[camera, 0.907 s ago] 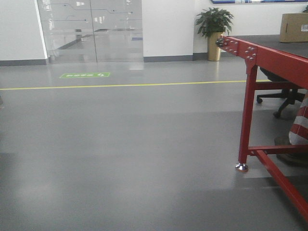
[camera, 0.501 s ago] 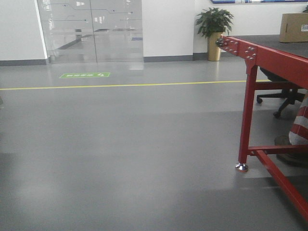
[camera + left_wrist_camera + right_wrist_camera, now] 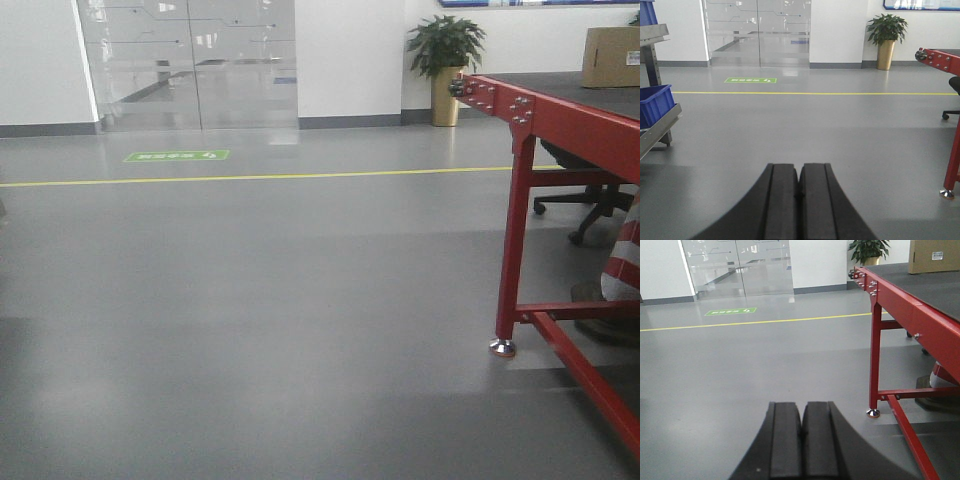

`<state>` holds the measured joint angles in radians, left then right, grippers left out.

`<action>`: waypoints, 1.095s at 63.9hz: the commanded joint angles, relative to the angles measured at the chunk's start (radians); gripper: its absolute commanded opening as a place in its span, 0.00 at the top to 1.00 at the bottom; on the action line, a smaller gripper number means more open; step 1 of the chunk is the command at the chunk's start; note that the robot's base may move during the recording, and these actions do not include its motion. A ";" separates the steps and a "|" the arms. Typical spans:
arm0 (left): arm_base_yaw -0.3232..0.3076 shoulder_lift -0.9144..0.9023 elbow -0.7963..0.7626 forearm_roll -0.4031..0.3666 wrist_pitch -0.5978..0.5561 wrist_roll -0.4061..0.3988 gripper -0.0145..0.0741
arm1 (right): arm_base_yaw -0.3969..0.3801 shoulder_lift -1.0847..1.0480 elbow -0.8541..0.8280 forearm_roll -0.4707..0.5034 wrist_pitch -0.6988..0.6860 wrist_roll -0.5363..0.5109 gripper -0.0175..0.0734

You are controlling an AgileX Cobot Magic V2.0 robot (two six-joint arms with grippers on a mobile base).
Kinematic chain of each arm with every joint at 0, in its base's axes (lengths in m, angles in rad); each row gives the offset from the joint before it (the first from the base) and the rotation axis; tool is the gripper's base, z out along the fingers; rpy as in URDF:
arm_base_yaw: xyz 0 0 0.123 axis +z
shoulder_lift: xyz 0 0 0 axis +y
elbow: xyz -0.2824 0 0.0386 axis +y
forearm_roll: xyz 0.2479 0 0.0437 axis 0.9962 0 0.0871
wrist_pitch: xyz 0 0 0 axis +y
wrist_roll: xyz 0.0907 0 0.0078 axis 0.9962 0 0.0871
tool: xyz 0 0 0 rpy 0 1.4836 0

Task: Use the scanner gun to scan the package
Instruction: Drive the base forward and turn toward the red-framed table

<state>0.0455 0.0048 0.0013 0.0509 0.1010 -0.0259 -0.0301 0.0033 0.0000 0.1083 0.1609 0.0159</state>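
The package is seen far off on the right, set on the far end of the red table. A small white label is stuck on its side. The scanner gun is not seen in any view. The left gripper is held over the grey floor, closed tight with nothing in it. The right gripper is closed and empty too, left of the table. Nothing of the task looks done yet. The scanner gun must be found and picked up, then pointed at the label.
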 commanded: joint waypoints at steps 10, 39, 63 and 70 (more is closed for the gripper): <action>0.003 -0.005 -0.001 -0.002 -0.020 -0.004 0.96 | 0.002 -0.003 0.000 -0.004 -0.015 -0.002 0.99; -0.085 -0.005 -0.001 -0.002 -0.020 -0.004 0.96 | -0.024 -0.003 0.000 -0.004 -0.015 -0.002 0.99; -0.089 -0.005 -0.001 -0.002 -0.020 -0.004 0.96 | -0.106 -0.003 0.000 -0.004 -0.015 -0.002 0.99; -0.089 -0.005 -0.001 -0.002 -0.020 -0.004 0.96 | -0.106 -0.003 0.000 -0.004 -0.015 -0.002 0.99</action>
<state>-0.0385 0.0048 0.0027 0.0509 0.1010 -0.0259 -0.1364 0.0033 0.0000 0.1083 0.1609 0.0159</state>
